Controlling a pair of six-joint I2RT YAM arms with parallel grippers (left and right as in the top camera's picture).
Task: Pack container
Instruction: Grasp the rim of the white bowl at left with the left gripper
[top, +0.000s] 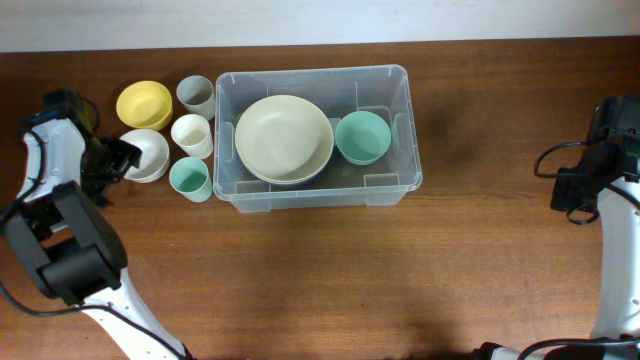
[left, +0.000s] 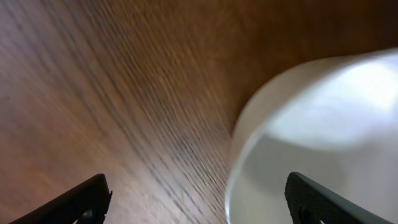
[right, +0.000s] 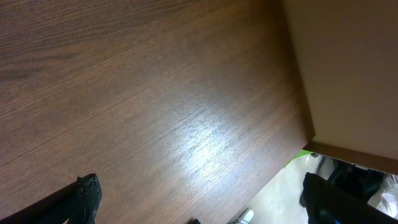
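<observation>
Overhead: dark wood-grain table (top: 350, 280) seen, pale wall strip (top: 300, 20) beyond far edge. Container (top: 318, 198) set mid-table toward far edge; cups and bowls grouped just left.

Left wrist: grain blurred; left gripper (left: 202, 208) spread wide, white bowl (left: 323, 124) seen at right finger.

Right wrist: glare on wood, beige panel (right: 348, 68) past table edge; right gripper (right: 208, 208) spread wide above wood.

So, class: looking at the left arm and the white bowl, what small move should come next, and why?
Probably ease the left gripper forward over the white bowl's rim: its jaws stand open, the bowl sits right before it, outside the container.
</observation>
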